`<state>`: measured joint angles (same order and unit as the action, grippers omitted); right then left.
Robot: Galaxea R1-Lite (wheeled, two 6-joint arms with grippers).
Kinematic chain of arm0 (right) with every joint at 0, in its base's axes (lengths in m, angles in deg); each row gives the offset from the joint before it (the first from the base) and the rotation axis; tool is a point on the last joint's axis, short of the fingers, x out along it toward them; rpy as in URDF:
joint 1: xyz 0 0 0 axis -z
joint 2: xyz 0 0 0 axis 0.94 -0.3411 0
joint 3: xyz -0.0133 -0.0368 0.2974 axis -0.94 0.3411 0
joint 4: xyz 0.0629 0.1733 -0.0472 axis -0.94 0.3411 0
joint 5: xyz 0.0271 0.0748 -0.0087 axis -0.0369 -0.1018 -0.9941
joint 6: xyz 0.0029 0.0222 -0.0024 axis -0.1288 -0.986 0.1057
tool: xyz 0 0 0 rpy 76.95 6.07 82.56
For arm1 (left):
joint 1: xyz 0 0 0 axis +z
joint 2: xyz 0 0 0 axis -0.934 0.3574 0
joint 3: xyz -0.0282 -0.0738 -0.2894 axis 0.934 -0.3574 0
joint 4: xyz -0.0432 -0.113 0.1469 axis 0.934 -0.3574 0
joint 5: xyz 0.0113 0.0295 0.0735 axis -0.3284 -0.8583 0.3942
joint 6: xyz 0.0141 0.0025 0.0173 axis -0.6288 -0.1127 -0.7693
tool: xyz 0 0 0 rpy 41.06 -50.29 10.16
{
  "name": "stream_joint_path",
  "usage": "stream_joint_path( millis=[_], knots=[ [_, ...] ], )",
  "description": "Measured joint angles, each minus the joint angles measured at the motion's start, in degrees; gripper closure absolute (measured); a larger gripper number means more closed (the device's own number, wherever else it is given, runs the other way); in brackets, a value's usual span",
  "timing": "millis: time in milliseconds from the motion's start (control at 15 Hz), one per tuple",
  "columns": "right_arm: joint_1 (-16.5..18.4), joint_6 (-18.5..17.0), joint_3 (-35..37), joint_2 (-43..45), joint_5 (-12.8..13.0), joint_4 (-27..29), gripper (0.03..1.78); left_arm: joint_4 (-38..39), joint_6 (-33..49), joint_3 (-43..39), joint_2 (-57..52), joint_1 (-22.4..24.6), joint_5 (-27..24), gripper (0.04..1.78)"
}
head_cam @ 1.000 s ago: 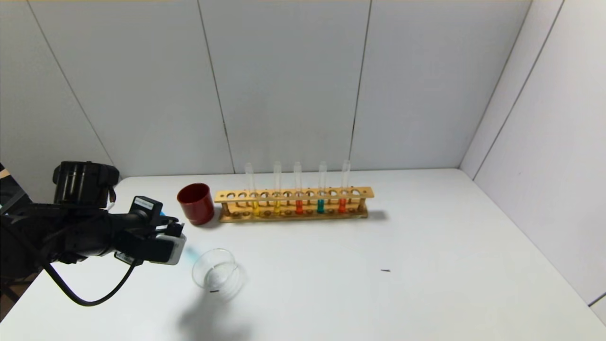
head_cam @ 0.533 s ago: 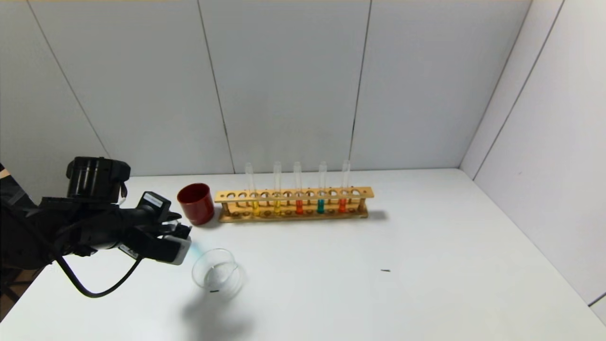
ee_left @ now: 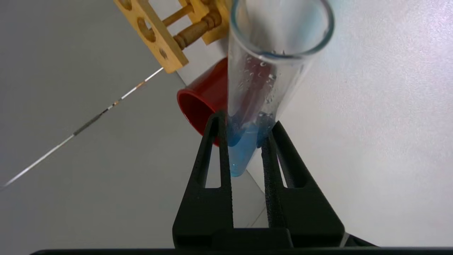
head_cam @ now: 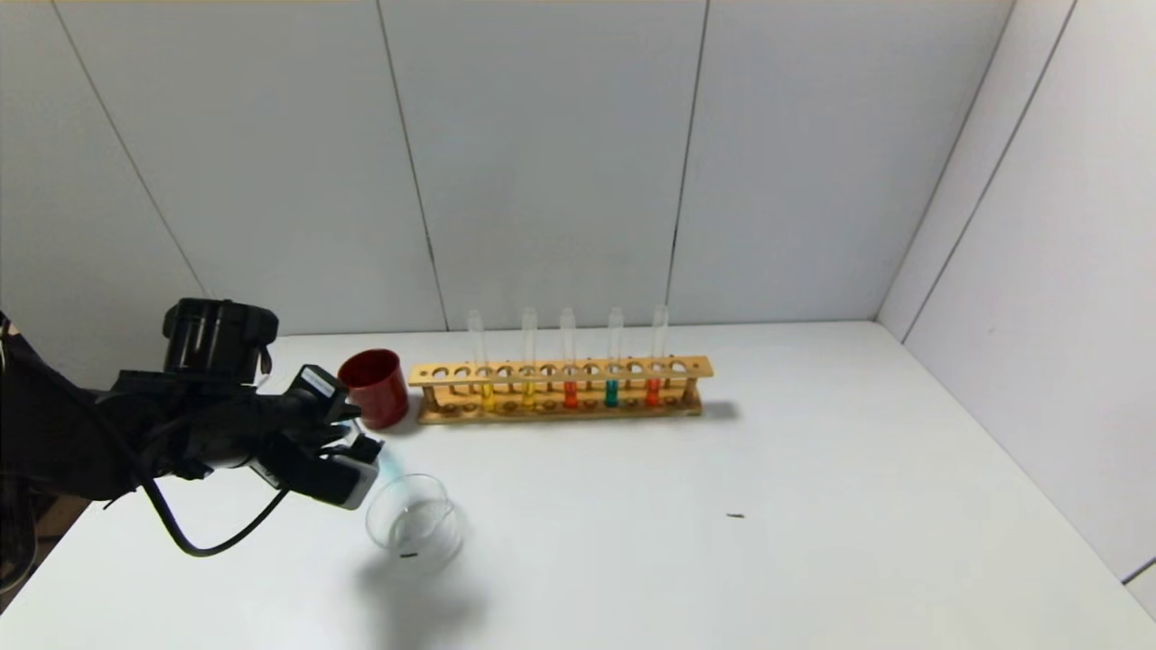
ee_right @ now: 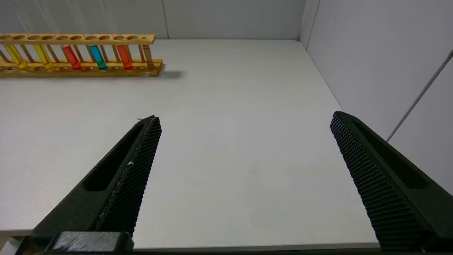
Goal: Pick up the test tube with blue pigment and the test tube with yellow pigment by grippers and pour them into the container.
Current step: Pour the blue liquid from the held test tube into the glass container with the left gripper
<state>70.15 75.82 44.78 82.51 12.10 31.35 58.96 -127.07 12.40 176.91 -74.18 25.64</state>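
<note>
My left gripper (head_cam: pixel 366 459) is shut on a test tube with blue pigment (head_cam: pixel 391 469) and holds it tilted, mouth down, over the far-left rim of the clear glass container (head_cam: pixel 384 522). In the left wrist view the fingers (ee_left: pixel 218 141) clamp the tube (ee_left: pixel 244 156) at its blue liquid. A second blue-teal tube (head_cam: pixel 612 390) and two yellow tubes (head_cam: pixel 488 394) (head_cam: pixel 528 394) stand in the wooden rack (head_cam: pixel 560 369). My right gripper (ee_right: pixel 245 117) is open and empty above the table's front right; it does not show in the head view.
A dark red cup (head_cam: pixel 375 388) stands left of the rack, just behind my left gripper. Two orange-red tubes (head_cam: pixel 571 393) (head_cam: pixel 652 390) also stand in the rack. A small dark speck (head_cam: pixel 736 515) lies on the white table. Walls close in at back and right.
My left gripper has moved right and slightly away from me, carrying the blue tube's mouth up to the container's rim. The container and the rack have not moved.
</note>
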Motion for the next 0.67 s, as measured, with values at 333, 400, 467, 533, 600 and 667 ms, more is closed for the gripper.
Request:
stream_joint_path(
  millis=[333,400,467,533,600,667],
  knots=[
    [0.00,0.02,0.00,0.00,0.00,0.00,0.06,0.10,-5.25,0.54,0.44,-0.48,1.11,1.52],
    [0.00,0.02,0.00,0.00,0.00,0.00,0.06,0.13,-5.35,0.59,0.44,-0.48,1.77,1.52],
    [0.00,0.02,0.00,0.00,0.00,0.00,0.06,0.18,-5.49,0.59,0.44,-0.61,2.76,1.52],
    [0.00,0.00,0.00,0.00,0.00,0.00,0.06,0.52,-5.51,0.59,0.49,-1.07,3.62,1.52],
    [0.00,0.00,0.00,0.00,0.02,0.00,0.06,1.26,-5.53,0.59,0.55,-1.55,4.11,1.52],
    [0.00,0.02,0.00,0.00,0.02,0.00,0.06,1.84,-5.53,0.59,0.62,-1.95,4.30,1.52]
  ],
)
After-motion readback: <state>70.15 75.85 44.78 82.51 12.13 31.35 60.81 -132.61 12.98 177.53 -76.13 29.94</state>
